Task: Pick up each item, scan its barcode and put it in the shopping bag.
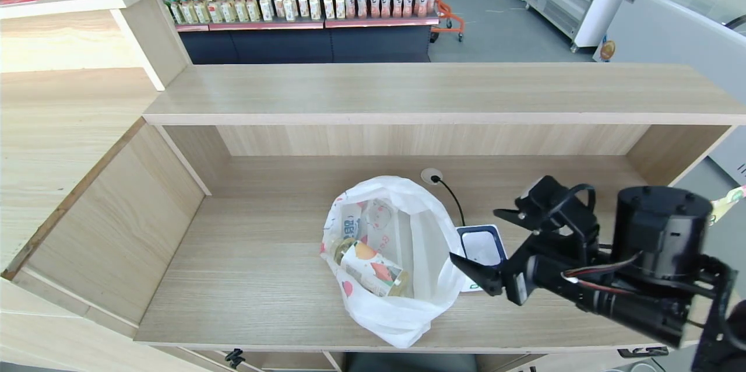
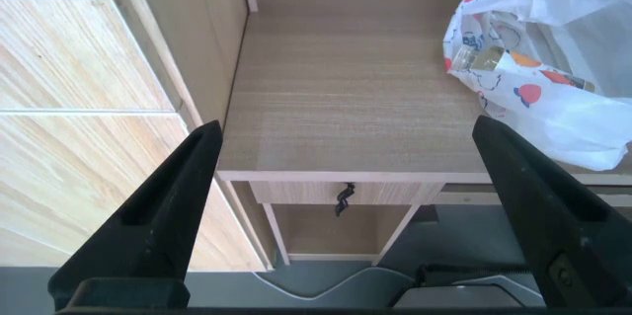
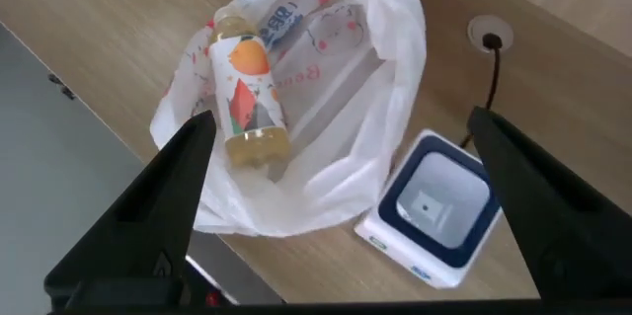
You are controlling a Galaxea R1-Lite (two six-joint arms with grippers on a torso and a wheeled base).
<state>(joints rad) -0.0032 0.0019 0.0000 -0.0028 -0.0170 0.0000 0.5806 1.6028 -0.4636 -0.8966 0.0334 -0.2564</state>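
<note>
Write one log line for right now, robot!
bottle in shopping bag | right gripper open, empty, above bag and scanner | left gripper open, empty

Counting now: one shopping bag (image 1: 434, 226), and in it one bottle (image 1: 370, 267) that I can make out. One scanner (image 1: 481, 246), there. One black cable (image 1: 454, 197), one round cable port (image 1: 432, 175). Farther back, one orange trolley (image 1: 447, 10). Shelf bottles (image 1: 303, 4): dozens in rows, too small for me to give an exact tally.
</note>
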